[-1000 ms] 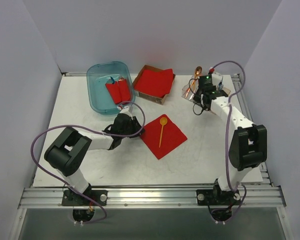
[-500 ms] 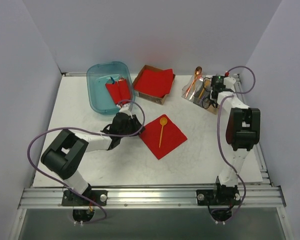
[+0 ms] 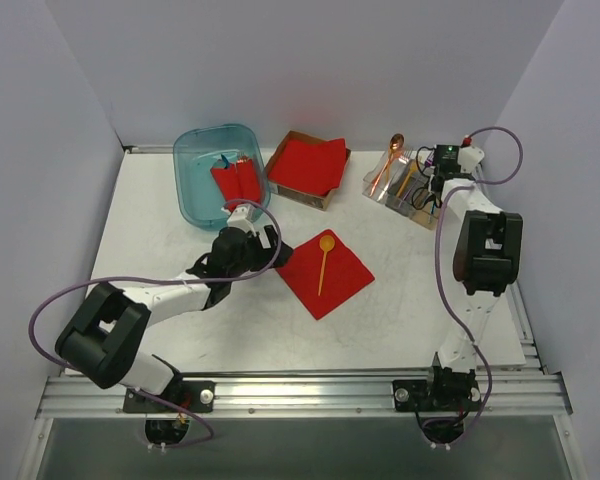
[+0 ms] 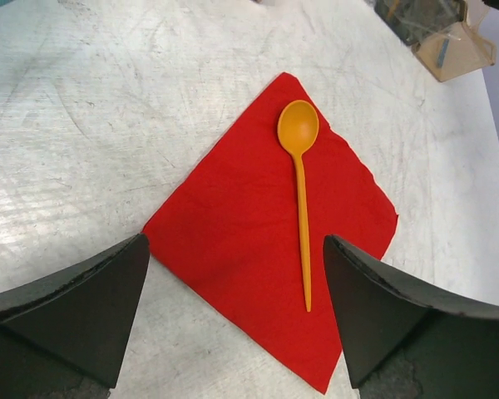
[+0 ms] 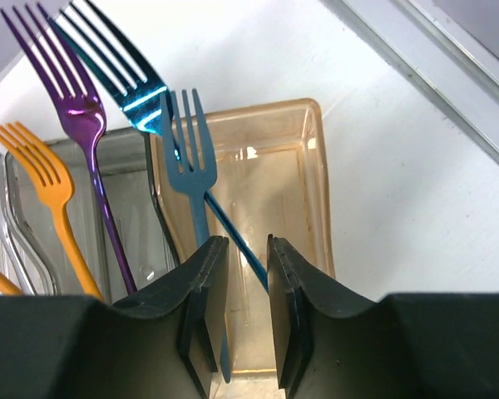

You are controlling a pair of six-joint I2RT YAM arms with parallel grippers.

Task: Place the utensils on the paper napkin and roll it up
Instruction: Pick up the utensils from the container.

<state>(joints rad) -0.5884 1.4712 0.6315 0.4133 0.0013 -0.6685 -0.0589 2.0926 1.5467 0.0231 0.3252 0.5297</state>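
The red paper napkin (image 3: 330, 272) lies flat as a diamond mid-table, with an orange-yellow spoon (image 3: 323, 260) along its middle. My left gripper (image 3: 267, 240) hovers at the napkin's left corner, open. In the left wrist view the left gripper (image 4: 235, 249) spans the napkin (image 4: 233, 224) and the spoon (image 4: 301, 208), holding nothing. My right gripper (image 3: 430, 168) is at the cutlery holder. In the right wrist view the right gripper (image 5: 245, 249) stands narrowly open, a dark blue fork's (image 5: 125, 75) handle crossing the gap. A light blue fork (image 5: 187, 166) and a purple fork (image 5: 83, 108) stand beside it.
A clear cutlery holder (image 3: 412, 205) at the back right carries more utensils, including an orange fork (image 5: 46, 174). A blue tub (image 3: 192, 190) with red rolled bundles (image 3: 237, 180) and a cardboard box of red napkins (image 3: 308, 165) stand at the back.
My left gripper has opened wide and drawn back a little from the napkin's corner. My right gripper swung to the holder's right end and its jaws parted slightly.
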